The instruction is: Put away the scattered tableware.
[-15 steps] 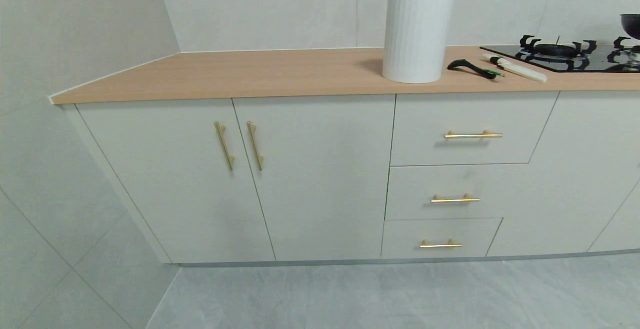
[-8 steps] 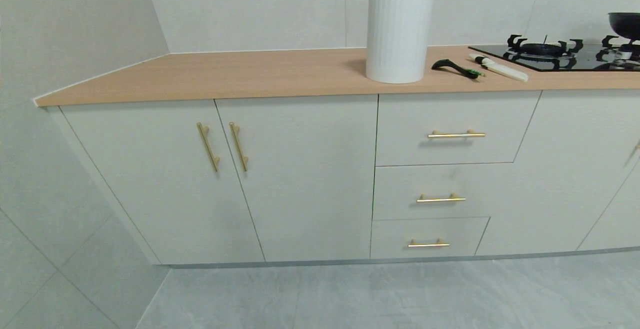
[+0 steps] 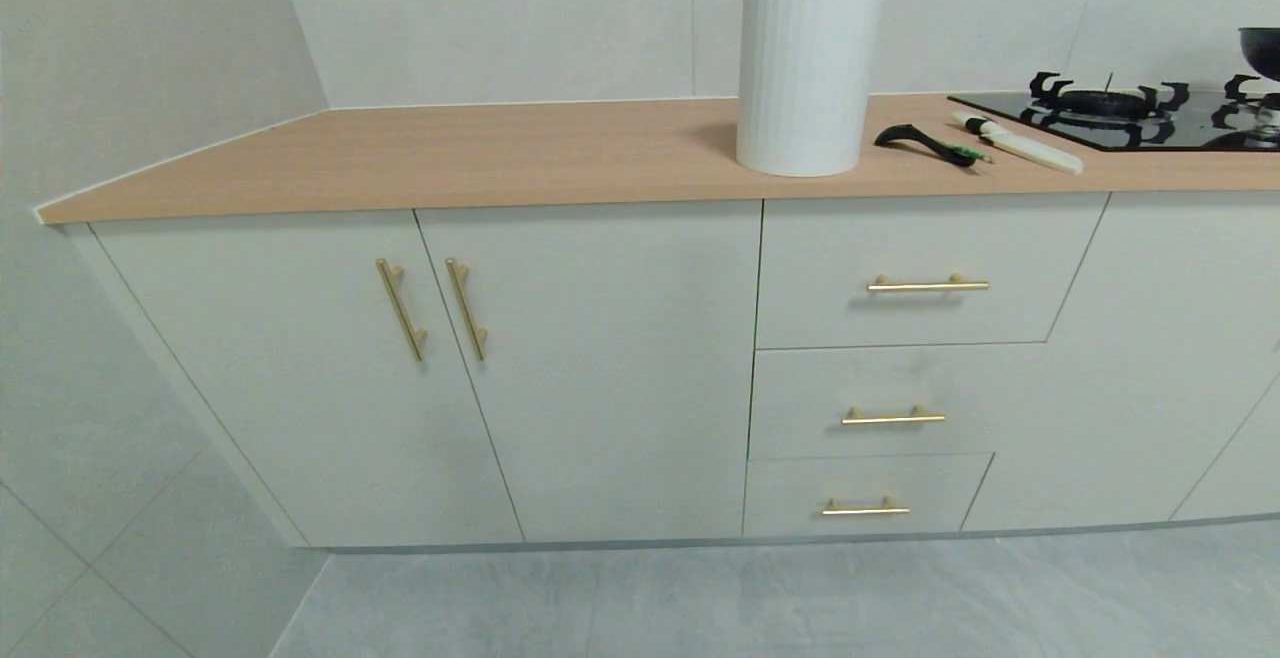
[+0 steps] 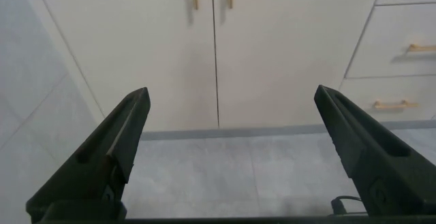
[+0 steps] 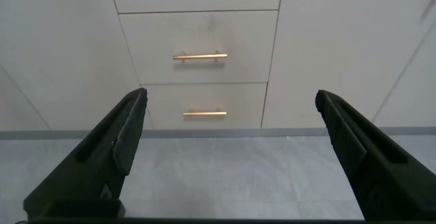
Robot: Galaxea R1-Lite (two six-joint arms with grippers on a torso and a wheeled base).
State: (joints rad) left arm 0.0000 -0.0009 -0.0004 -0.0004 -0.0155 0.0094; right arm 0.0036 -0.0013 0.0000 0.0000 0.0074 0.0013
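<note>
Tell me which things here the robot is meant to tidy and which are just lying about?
Belongs to the job: black utensil, long white utensil, both loose on the countertop; probably the white ribbed container beside them, as a holder.
Just there: gas hob, black pot on it, cupboard doors, drawers.

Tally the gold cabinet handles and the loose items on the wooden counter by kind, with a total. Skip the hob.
Gold door handles: 2
Gold drawer handles: 3
White ribbed container: 1
Black-handled utensil: 1
Cream utensil: 1
Total: 8
</note>
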